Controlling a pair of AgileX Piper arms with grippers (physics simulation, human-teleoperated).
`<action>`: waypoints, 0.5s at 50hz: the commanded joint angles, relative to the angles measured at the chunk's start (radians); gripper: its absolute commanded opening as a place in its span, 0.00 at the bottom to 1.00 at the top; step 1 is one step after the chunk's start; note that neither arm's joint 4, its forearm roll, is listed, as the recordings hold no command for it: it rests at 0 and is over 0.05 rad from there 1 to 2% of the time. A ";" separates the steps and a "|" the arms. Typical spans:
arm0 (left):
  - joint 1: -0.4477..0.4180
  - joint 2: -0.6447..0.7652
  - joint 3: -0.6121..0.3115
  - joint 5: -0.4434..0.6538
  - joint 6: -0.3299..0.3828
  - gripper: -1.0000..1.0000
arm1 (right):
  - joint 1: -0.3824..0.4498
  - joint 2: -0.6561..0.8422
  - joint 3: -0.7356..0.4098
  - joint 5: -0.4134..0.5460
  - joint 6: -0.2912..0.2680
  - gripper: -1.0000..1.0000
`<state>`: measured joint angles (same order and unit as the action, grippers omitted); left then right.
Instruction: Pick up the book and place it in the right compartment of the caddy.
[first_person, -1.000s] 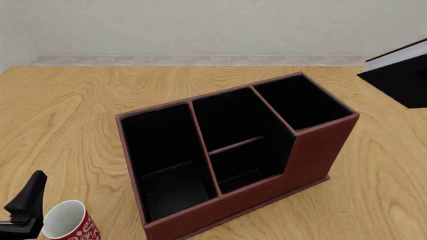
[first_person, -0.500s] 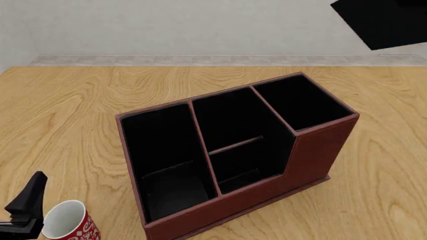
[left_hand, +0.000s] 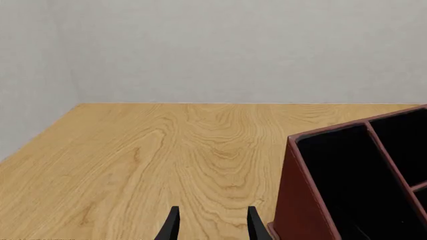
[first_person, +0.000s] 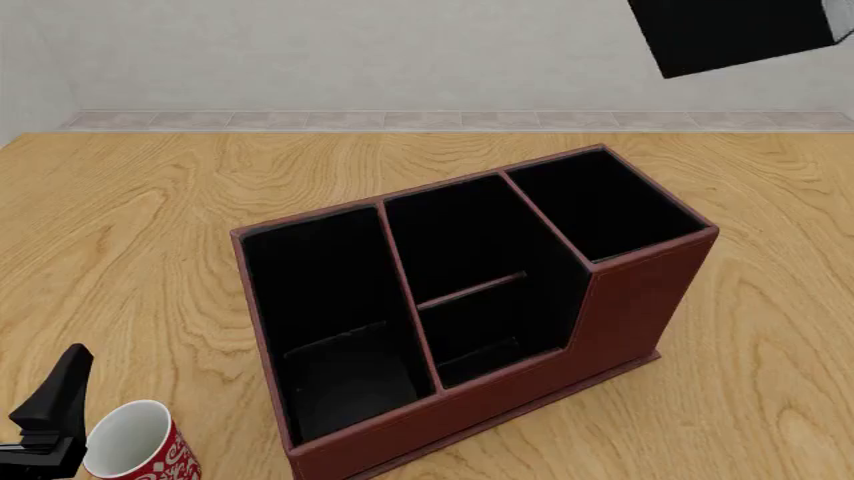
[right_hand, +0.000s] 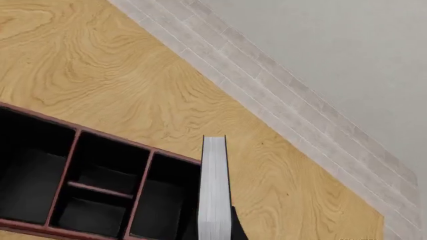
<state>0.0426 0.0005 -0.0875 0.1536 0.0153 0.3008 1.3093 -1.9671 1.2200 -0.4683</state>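
The right gripper (right_hand: 227, 227) clamps the book (right_hand: 214, 187) edge-on, white pages facing the wrist camera, high in the air above the caddy (first_person: 467, 300). From the front, the black cover hangs at the top right, over the wall line beyond the right compartment (first_person: 601, 205), well clear of the box. The left gripper (left_hand: 211, 225) sits low near the caddy's left end, fingers parted around bare table (left_hand: 167, 150), beside a red-and-white mug (first_person: 134, 445).

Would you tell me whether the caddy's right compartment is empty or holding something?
Empty: the right compartment shows only black lining, and the book is high above the table.
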 joint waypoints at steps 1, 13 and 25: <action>0.002 0.000 0.007 -0.002 -0.004 1.00 | 0.033 0.028 -0.037 0.000 0.169 0.00; 0.007 0.000 0.015 -0.003 -0.001 1.00 | -0.006 0.052 -0.007 0.000 0.261 0.00; 0.007 0.000 0.015 0.000 0.000 1.00 | -0.023 0.070 0.033 0.000 0.253 0.00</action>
<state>0.0497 0.0004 -0.0752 0.1529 0.0141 0.2905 1.3677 -1.9527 1.2200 -0.2542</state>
